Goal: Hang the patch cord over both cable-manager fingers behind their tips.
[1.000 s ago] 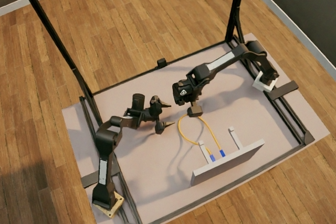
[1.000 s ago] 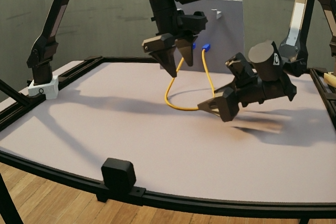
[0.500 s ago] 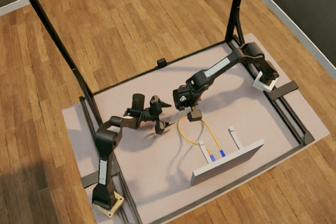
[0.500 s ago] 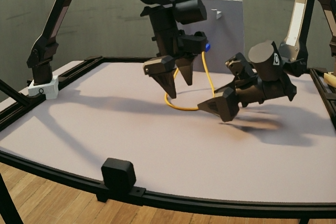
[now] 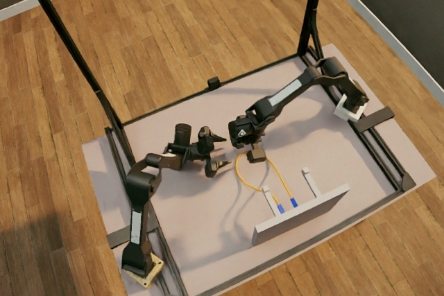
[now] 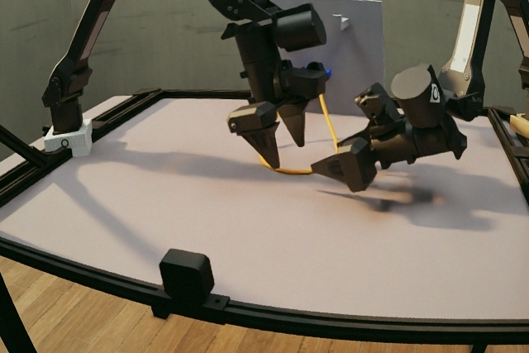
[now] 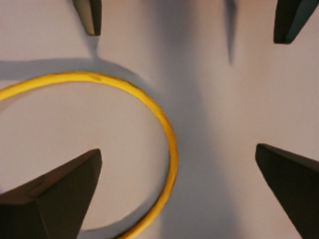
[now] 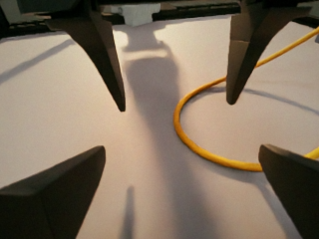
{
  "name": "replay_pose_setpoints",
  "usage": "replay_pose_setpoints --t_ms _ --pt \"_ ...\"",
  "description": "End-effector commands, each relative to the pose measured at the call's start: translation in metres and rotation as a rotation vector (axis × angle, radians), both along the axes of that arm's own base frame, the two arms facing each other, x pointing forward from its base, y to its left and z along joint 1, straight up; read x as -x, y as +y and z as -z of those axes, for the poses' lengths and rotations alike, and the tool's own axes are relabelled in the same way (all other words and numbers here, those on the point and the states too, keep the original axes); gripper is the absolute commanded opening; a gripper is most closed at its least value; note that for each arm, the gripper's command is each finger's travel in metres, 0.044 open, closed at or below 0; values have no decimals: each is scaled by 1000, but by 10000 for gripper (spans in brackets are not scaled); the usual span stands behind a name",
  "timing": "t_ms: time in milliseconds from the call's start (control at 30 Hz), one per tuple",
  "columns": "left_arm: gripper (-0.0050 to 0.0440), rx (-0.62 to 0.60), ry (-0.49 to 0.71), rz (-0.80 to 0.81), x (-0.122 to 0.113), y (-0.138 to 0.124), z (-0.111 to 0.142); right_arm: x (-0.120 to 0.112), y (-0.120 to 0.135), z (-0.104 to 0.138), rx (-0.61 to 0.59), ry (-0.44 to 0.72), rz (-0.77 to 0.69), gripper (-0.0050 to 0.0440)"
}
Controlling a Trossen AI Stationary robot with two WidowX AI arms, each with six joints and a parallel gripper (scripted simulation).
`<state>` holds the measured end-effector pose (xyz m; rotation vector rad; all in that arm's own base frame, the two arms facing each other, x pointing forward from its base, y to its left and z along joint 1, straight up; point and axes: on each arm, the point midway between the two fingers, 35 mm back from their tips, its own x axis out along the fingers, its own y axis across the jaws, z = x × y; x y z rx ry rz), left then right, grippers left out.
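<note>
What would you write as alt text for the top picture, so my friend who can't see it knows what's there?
A yellow cord loops out from two blue plugs by a gray board. The left end effector is above the loop's far end; the open right end effector points toward it.

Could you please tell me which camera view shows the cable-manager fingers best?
The top view, because both cable-manager fingers are visible there, jutting from the panel. The exterior view shows only one; neither wrist view shows any.
</note>
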<state>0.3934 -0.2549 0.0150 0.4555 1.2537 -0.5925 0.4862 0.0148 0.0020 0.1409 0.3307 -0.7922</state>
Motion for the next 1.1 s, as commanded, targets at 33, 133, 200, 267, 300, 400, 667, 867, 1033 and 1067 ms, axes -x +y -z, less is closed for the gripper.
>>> replay_pose_setpoints --t_ms 33,133,200,267,300,400,667,867,1033,1067 --pt "440 9 -13 3 -2 -1 -4 -4 1 -11 -7 -26 1 440" --pt "440 9 -13 3 -2 -1 0 -4 1 -11 -7 -26 1 440" --pt "440 9 -13 3 -2 -1 2 -4 1 -11 -7 -26 1 440" --pt "440 9 -13 3 -3 -1 5 -4 1 -11 -7 -26 1 440" --pt "440 9 -13 3 -3 -1 7 -4 1 -11 -7 -26 1 440" --pt "440 9 -13 3 -3 -1 12 -4 1 -11 -7 -26 1 440" --pt "440 9 -13 3 -3 -1 20 -4 1 -11 -7 -26 1 440" --pt "440 9 -13 3 -2 -1 24 -4 1 -11 -7 -26 1 440" --pt "440 10 -15 3 -3 -1 23 -4 1 -11 -7 -26 1 440" --pt "440 10 -15 3 -3 -1 23 -4 1 -11 -7 -26 1 440"
